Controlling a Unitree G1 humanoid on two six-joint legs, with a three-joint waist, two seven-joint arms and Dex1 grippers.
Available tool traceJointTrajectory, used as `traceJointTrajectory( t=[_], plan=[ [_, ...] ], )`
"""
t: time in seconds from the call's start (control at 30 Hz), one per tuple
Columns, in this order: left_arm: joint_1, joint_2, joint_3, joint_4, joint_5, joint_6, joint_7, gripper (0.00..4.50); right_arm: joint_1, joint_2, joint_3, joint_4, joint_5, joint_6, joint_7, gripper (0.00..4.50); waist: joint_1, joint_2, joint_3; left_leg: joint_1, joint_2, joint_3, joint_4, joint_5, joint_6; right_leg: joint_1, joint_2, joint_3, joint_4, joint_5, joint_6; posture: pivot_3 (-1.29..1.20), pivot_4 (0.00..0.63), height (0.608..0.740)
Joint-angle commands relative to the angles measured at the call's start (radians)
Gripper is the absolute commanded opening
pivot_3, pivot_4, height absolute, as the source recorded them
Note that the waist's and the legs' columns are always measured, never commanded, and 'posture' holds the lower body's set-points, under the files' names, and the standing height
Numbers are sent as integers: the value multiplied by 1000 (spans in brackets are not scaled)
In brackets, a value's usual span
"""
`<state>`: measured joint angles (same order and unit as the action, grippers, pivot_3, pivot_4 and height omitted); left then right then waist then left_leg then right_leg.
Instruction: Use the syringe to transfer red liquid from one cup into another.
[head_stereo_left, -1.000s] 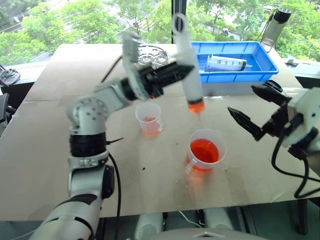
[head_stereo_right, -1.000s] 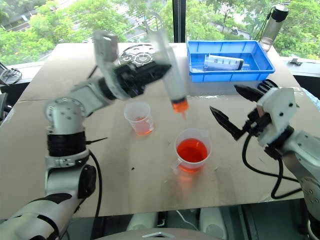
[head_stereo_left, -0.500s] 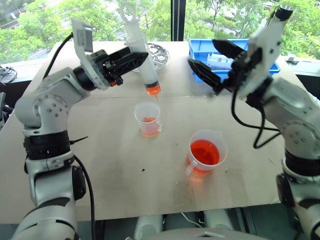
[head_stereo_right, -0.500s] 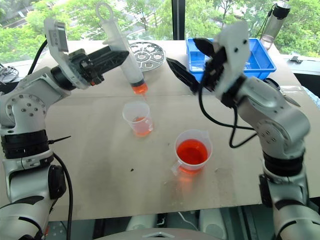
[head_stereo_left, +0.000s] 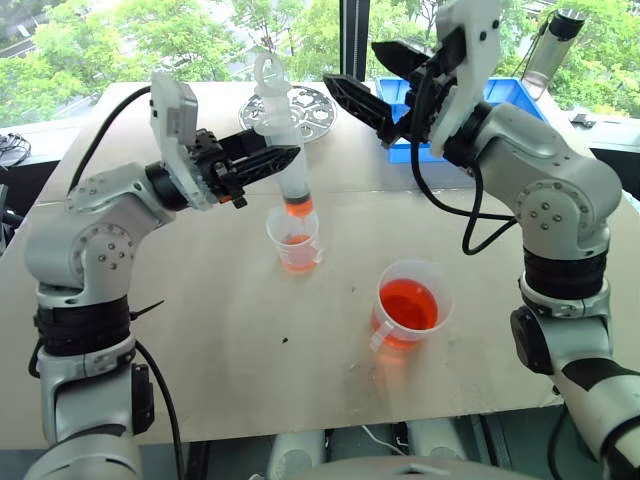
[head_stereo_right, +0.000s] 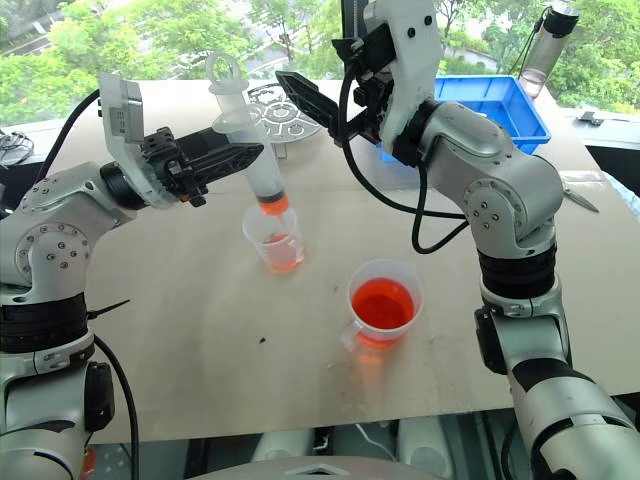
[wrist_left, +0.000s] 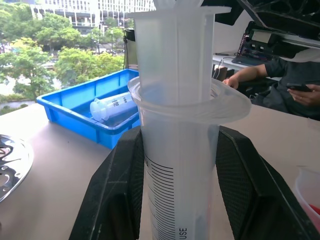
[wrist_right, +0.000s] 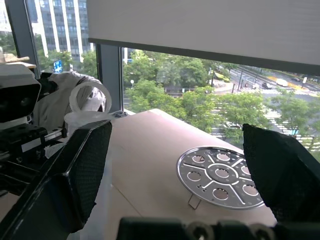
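Observation:
My left gripper (head_stereo_left: 283, 160) is shut on the barrel of the syringe (head_stereo_left: 288, 165), which stands nearly upright. A band of red liquid (head_stereo_left: 298, 207) fills its lower end. Its tip hangs just above the mouth of the small handled cup (head_stereo_left: 296, 240), which holds a little red liquid. The larger beaker (head_stereo_left: 410, 305) stands to the right and nearer me, holding more red liquid. My right gripper (head_stereo_left: 352, 62) is open, up beside the plunger ring (head_stereo_left: 268, 70), not touching it. In the left wrist view both fingers (wrist_left: 115, 190) press the barrel (wrist_left: 177, 130).
A round perforated metal disc (head_stereo_left: 312, 108) lies behind the syringe. A blue tray (head_stereo_right: 500, 100) with a fat clear syringe (wrist_left: 112, 106) sits at the back right, beside a bottle (head_stereo_left: 553, 50). A seated person (wrist_left: 280, 82) shows beyond the table.
The left gripper carried the syringe left, from above the beaker, and lowered its tip to the small cup. The right arm swung up and left from the table's right side to beside the plunger.

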<state>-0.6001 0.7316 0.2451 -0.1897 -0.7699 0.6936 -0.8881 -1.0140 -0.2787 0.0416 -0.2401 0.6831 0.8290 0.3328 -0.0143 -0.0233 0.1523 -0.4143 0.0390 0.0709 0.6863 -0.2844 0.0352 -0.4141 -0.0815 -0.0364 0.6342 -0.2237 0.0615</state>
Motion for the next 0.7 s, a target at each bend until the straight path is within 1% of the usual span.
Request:
traceJointTrajectory(
  t=[0.03,0.2,0.37,0.7],
  plan=[
    [20,12,16,-50,-3,-48,-36,1660,-27,10,5,-7,34,26,63,4500,0,0,0,0,0,0,0,0,0,0,0,0,0,0,0,0,150,740],
    [37,22,-2,-47,28,-94,-77,1660,-47,22,23,48,25,20,130,4500,0,0,0,0,0,0,0,0,0,0,0,0,0,0,0,0,150,740],
    [56,29,-15,-40,51,-128,-113,1660,-78,8,53,105,-30,-19,199,4500,0,0,0,0,0,0,0,0,0,0,0,0,1,0,0,0,150,740],
    [85,24,-28,-52,97,-183,-122,1660,-109,25,58,155,-96,-38,227,4500,0,0,0,0,0,0,0,0,0,0,0,0,0,0,0,0,150,740]
  ],
)
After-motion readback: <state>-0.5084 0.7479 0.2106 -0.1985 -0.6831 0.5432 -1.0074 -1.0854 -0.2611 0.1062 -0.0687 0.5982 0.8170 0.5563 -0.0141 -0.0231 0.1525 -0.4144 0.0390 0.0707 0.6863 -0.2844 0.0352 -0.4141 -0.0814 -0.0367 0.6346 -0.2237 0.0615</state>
